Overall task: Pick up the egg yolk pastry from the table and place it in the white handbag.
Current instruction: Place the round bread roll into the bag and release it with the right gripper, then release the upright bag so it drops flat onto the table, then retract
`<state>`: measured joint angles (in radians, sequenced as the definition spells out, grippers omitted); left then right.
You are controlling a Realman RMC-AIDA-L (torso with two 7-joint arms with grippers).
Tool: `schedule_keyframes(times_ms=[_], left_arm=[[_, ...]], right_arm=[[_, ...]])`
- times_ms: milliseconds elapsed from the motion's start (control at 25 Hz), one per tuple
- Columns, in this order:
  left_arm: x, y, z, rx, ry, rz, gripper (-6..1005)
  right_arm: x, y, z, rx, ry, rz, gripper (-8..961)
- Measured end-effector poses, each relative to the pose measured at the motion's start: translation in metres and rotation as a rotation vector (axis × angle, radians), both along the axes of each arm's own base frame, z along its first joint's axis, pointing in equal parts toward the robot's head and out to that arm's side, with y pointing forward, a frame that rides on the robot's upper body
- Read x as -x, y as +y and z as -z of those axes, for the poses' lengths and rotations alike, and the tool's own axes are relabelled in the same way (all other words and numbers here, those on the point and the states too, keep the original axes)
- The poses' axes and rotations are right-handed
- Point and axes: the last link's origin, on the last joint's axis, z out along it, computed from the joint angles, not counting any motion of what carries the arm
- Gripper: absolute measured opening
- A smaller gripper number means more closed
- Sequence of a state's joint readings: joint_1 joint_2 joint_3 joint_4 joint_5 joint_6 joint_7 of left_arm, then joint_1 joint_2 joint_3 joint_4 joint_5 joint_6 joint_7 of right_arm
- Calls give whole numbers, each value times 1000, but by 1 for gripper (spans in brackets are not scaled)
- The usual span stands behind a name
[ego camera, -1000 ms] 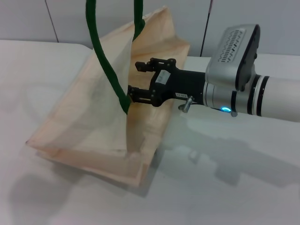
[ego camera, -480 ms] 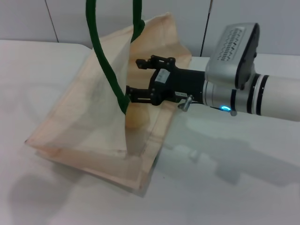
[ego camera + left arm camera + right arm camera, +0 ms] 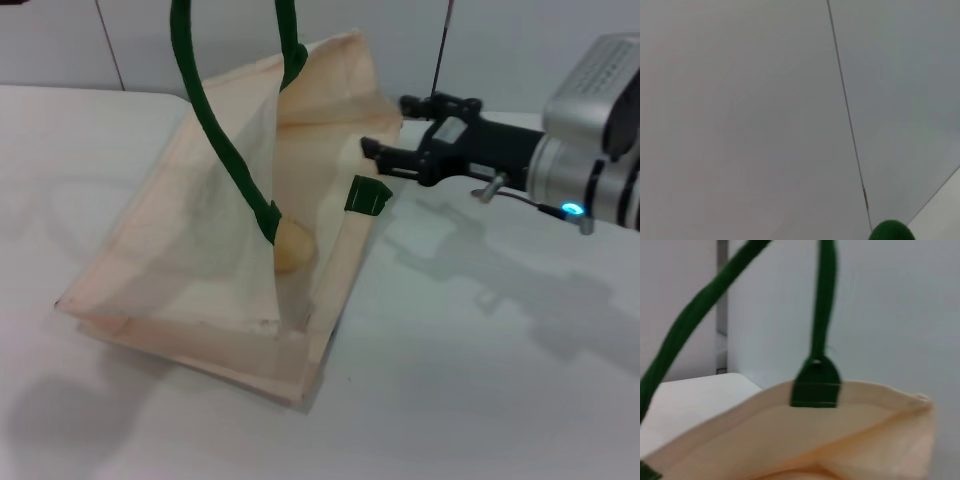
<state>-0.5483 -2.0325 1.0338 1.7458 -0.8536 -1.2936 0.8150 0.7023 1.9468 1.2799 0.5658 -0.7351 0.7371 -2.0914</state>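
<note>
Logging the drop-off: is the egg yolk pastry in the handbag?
In: the egg yolk pastry shows through the white handbag's open mouth; right pincer open, outside.

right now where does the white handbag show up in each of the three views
Head view: the white handbag fills left of centre, mouth open toward the right gripper; the egg yolk pastry lies inside.
Left wrist view: bag body not in it.
Right wrist view: its open rim spans the lower half.
Shared landmark: the green handles.

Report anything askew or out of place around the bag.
Nothing is spilled or damaged. The white handbag leans tilted, mouth gaping, its green handles pulled upward out of view. The egg yolk pastry sits inside. The right pincer hangs open and empty beside the bag's rim.
</note>
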Motion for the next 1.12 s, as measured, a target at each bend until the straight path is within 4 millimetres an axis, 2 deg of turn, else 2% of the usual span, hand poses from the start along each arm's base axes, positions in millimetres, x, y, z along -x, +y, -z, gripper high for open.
schedule_keyframes(times_ms=[200,400,480,680,1000,1120], left_arm=[[2,0,-1,-2,3,-6,122],[8,1,1,0,0,-23,122],[10,2,2,3,-1,-31,122],[16,3,-1,-5,-10,-49,121],[19,7,-1,4,-27,-71,168],[20,8,1,8,-25,-71,306]], right_arm=[[-19,6,-19,-47,2,60,803],[-42,10,-42,-121,32,134,745],[-58,10,-58,-172,51,174,730],[-68,6,-73,-215,85,193,716],[-68,5,-73,-214,84,185,710],[-68,5,-73,-213,82,186,710]])
